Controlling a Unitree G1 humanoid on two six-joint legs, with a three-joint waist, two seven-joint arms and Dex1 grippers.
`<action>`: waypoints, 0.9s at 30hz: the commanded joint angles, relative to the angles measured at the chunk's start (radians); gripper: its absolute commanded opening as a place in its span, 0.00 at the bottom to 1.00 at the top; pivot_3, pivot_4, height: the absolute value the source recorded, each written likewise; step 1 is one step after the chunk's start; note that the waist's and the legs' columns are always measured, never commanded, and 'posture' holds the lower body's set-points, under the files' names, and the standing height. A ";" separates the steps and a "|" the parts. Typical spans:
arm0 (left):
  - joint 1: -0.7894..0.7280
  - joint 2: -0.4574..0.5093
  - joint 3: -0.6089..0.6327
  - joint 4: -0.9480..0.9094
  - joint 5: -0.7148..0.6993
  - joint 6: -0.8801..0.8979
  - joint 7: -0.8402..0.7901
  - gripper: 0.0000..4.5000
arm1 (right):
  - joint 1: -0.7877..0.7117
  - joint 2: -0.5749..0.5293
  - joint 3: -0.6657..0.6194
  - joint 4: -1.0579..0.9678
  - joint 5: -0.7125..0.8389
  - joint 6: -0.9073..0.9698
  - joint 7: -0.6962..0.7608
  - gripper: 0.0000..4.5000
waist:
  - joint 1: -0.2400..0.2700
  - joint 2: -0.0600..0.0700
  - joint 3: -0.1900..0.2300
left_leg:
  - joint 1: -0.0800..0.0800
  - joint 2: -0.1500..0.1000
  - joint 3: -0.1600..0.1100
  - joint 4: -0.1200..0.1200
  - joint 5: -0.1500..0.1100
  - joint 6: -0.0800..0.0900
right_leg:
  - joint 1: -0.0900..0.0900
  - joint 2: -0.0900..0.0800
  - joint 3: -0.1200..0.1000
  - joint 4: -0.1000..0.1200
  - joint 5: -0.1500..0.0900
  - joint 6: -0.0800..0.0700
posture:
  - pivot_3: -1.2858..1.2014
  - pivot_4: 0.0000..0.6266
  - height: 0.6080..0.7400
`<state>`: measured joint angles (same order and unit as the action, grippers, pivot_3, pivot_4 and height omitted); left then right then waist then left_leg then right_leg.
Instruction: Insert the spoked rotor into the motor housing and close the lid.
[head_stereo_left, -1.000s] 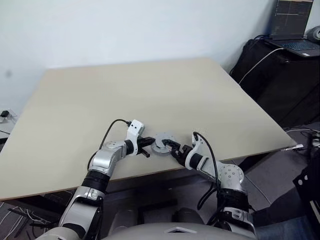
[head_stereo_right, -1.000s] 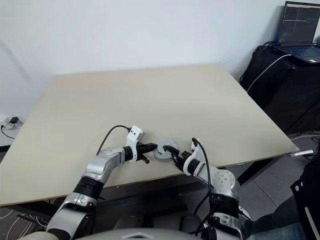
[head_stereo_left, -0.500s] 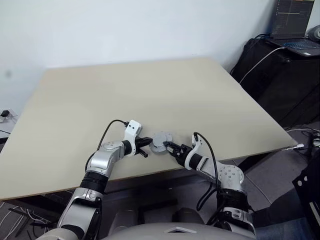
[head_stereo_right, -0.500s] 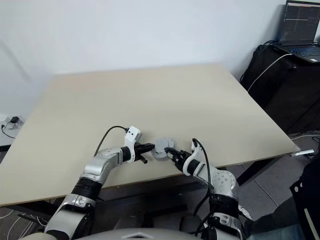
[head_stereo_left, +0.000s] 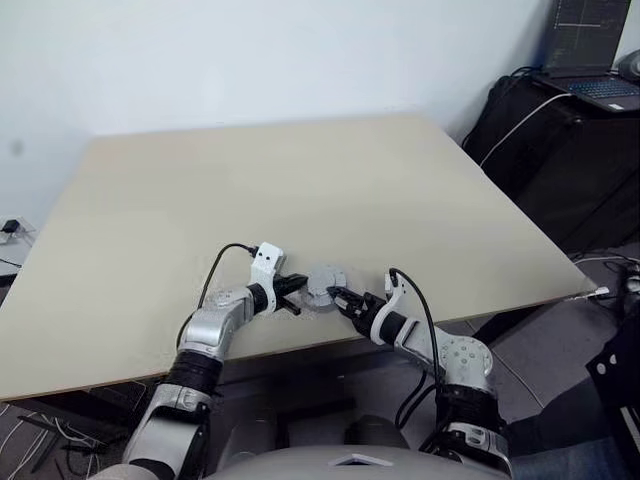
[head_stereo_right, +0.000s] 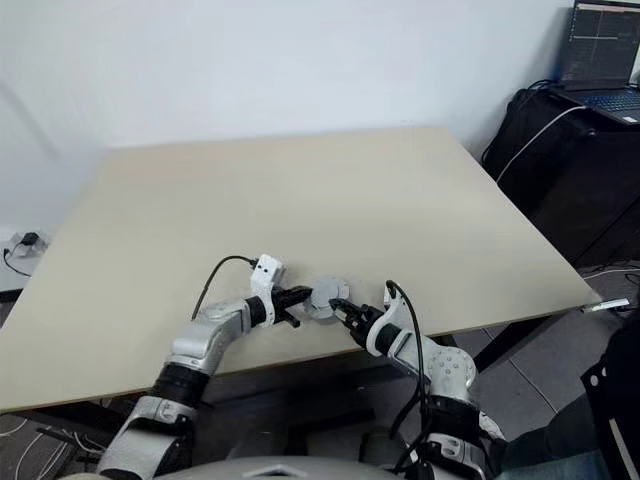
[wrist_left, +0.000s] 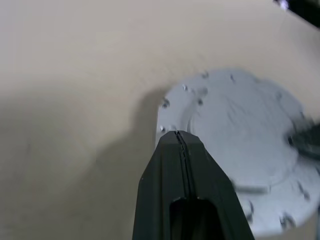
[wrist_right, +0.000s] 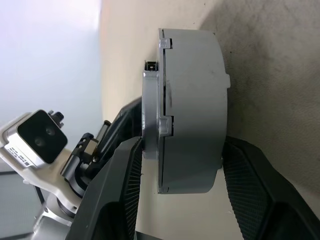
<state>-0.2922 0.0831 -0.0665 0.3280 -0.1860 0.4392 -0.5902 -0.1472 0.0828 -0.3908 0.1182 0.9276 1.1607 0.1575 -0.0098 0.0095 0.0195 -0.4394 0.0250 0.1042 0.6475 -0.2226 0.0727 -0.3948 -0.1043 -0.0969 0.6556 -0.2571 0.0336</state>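
Right hand (wrist_right: 175, 200) clamps motor housing (wrist_right: 192, 110); left hand (wrist_left: 181, 136) clenched, tip on lid (wrist_left: 240, 140).

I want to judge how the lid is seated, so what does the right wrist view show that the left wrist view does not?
Right wrist view: the motor housing side-on, between the right gripper fingers, with the lid's rim sitting on it.
Left wrist view: the lid face-on, plain grey with small screws, and the shut left gripper tips at its edge.
Both show the lid, the left gripper and the beige table.
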 joint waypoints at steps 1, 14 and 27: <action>0.007 -0.049 0.120 -0.144 -0.078 -0.054 0.120 0.00 | 0.014 0.057 0.015 -0.033 0.034 -0.013 -0.004 0.47 | -0.001 0.000 0.000 | -0.002 0.000 0.000 0.001 0.000 0.000 | -0.002 0.000 0.000 0.000 0.001 0.001 | 0.52 0.00 1.00; 0.375 -0.097 0.204 -0.539 -0.320 0.131 0.207 0.00 | 0.028 0.052 0.020 -0.088 0.200 0.010 0.081 0.46 | -0.003 0.001 0.003 | -0.006 0.001 0.000 0.003 -0.001 0.001 | -0.005 0.004 0.000 -0.001 0.000 0.001 | 0.52 0.00 1.00; 0.700 -0.196 0.200 -0.757 -0.667 0.235 0.216 0.00 | -0.014 0.051 0.032 -0.080 0.295 -0.029 0.049 0.46 | -0.005 0.006 0.009 | -0.008 0.003 0.000 0.002 -0.001 0.002 | -0.004 0.005 0.001 -0.012 0.005 0.002 | 0.52 0.00 1.00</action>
<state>0.3958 -0.0731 0.1286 -0.3638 -0.7754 0.6715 -0.3711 -0.1174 0.0821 -0.3677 0.0765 1.1598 1.1425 0.1924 -0.0148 0.0154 0.0286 -0.4476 0.0275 0.1046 0.6488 -0.2242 0.0747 -0.3991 -0.0988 -0.0956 0.6432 -0.2510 0.0332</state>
